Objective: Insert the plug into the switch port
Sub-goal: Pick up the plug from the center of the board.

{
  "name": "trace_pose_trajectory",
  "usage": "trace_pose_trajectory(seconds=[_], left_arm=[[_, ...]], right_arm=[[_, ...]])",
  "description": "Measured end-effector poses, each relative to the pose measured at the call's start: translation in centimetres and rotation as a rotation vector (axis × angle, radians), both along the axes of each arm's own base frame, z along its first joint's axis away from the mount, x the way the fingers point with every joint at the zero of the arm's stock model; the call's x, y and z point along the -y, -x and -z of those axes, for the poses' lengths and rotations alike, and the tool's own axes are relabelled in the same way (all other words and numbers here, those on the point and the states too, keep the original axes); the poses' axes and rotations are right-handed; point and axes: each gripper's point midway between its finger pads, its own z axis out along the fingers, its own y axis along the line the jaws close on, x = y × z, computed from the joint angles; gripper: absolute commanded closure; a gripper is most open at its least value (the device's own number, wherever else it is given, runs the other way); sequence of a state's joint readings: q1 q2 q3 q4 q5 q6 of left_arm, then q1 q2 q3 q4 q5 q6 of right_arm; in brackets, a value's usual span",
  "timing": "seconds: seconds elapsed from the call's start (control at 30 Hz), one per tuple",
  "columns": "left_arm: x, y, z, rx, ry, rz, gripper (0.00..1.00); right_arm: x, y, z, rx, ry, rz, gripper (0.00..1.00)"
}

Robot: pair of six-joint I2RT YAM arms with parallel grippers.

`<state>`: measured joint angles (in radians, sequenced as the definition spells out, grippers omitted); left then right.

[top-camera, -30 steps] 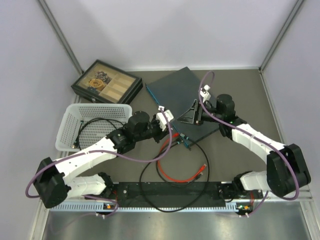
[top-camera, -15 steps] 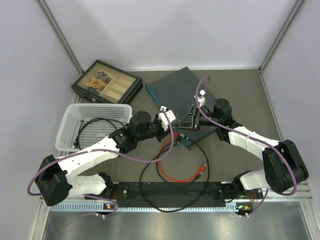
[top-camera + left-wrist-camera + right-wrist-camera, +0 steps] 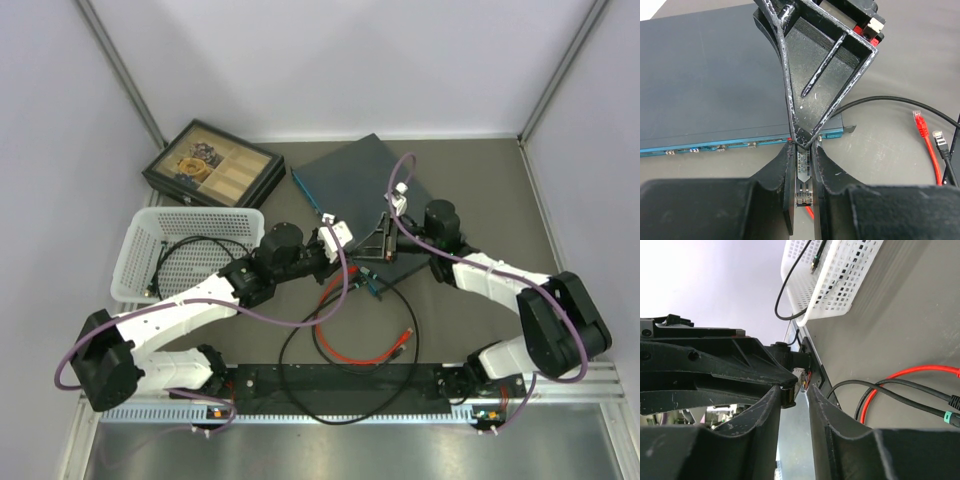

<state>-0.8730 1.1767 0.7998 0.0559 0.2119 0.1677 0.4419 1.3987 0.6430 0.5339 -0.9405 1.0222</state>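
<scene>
On my left wrist camera the left pincer is clenched on the small silver labelled metal plug. The plug is held in the air, well above the teal socket edge of the flat dark blue-grey metal switch. The black right pincer meets the plug's front end and hides its tip. Whether that one grips I cannot tell, since its own camera gives only a narrow gap between the fingers. From above, the plug is lost under both pincers. That view does show the switch lying slantwise at the back of the grey counter. Its sockets are too small to read.
</scene>
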Motion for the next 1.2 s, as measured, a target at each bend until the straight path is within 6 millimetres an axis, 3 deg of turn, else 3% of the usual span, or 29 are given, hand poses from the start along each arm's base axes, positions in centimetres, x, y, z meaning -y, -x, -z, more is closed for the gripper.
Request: trace_pose_trajectory(seconds=[0.13,0.27,0.33,0.53,0.7,0.97,1.2], left_arm=[[0.0,0.0,0.1,-0.001,-0.004,-0.003,1.0],[0.0,-0.2,0.3,-0.001,-0.009,-0.009,1.0],[-0.1,-0.2,0.4,0.0,-0.009,-0.013,0.97],[-0.2,-0.5,0.5,0.026,0.002,-0.034,0.41],[-1.5,-0.4,0.6,0.067,0.018,-0.072,0.25],[-4.3,0.6,-0.1,0.161,0.067,-0.112,0.2],[-5.3,1.5,0.5,0.198,0.099,-0.079,0.23]], right_arm=[[-0.1,0.0,-0.1,0.0,-0.006,-0.003,0.79],[-0.2,0.0,-0.3,0.004,-0.015,-0.008,1.0],[-0.2,0.0,-0.2,0.001,-0.016,-0.008,1.0],[-0.3,0.0,-0.1,-0.005,-0.021,-0.008,1.0],[-0.5,0.6,-0.2,-0.016,-0.031,-0.029,1.0],[-0.3,0.6,-0.4,-0.025,-0.04,-0.035,1.0],[-0.3,0.8,-0.5,-0.026,-0.041,-0.042,1.0]])
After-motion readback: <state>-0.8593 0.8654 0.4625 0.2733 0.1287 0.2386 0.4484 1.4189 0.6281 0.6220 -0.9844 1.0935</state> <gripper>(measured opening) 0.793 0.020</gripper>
